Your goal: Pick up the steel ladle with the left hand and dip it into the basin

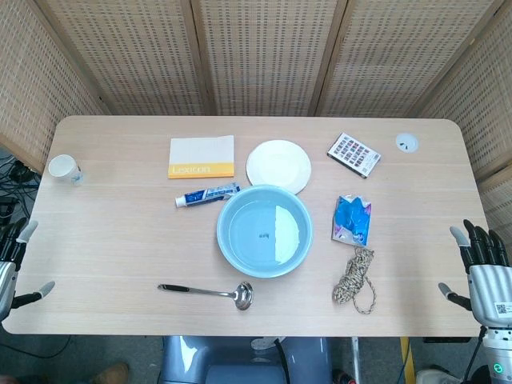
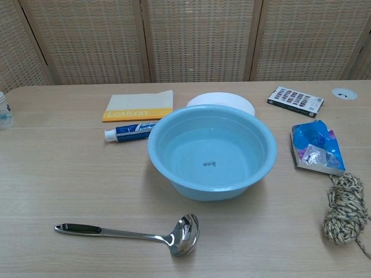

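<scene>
Near the front edge of the surface (image 1: 120, 240), the steel ladle (image 1: 210, 291) lies flat and untouched, its long axis running nearly parallel to that edge. The dark-gripped handle end points toward the robot's left; the bowl end sits to the right, just in front of the basin (image 1: 226, 240) but apart from it (the chest view shows a clear strip of wood between the two).

The left hand (image 1: 14, 264) hangs at the left edge of the head view, beyond the surface's corner, fingers spread and holding nothing. The right hand (image 1: 482, 268) stands likewise off the right edge, fingers apart and empty. Neither appears in the chest view.

Judgement: the left hand is the nearer to the handle, which lies to its right and slightly forward of it across bare wood. The reach should therefore travel inward along the ladle's own axis, meeting the handle end first. The pick-up has not begun; the basin, holding water, waits just behind the ladle's bowl.
</scene>
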Robot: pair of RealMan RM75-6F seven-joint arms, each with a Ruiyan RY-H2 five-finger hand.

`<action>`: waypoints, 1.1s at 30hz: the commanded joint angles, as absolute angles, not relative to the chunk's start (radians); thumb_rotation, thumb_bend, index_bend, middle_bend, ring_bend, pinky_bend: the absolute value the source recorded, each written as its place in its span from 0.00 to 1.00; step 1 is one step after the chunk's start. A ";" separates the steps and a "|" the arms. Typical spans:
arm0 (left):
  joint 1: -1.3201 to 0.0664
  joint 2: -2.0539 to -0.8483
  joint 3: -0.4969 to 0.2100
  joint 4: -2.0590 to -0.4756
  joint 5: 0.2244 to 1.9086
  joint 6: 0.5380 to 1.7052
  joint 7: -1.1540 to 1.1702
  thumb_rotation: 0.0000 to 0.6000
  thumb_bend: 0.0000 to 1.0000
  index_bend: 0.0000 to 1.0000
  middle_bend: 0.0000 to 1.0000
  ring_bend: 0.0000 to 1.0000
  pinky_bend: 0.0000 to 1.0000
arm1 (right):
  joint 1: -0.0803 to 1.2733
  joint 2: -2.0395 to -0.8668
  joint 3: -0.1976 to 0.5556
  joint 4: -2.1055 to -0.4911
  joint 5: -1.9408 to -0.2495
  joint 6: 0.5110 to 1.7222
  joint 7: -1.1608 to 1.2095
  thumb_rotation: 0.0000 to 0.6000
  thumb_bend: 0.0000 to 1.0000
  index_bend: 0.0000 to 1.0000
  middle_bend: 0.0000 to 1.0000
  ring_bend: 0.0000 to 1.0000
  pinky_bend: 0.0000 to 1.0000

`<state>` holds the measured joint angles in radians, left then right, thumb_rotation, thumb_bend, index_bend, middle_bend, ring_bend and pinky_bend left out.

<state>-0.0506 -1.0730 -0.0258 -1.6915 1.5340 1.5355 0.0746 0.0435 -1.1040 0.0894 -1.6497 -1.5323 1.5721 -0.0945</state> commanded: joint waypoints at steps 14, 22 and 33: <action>-0.134 -1.112 -0.054 -1.677 1.581 1.465 0.120 1.00 0.00 0.00 0.44 0.48 0.28 | 0.045 -1.110 0.100 -1.642 -1.505 1.566 -0.103 1.00 0.00 0.00 0.00 0.00 0.00; -0.308 -1.186 -0.060 -1.656 1.670 1.259 0.119 1.00 0.00 0.00 0.94 0.98 1.00 | 0.056 -1.121 0.116 -1.623 -1.468 1.543 -0.116 1.00 0.00 0.00 0.00 0.00 0.00; -0.439 -1.332 -0.040 -1.696 1.539 0.970 0.239 1.00 0.04 0.22 1.00 1.00 1.00 | 0.062 -1.126 0.125 -1.598 -1.435 1.520 -0.099 1.00 0.00 0.00 0.00 0.00 0.00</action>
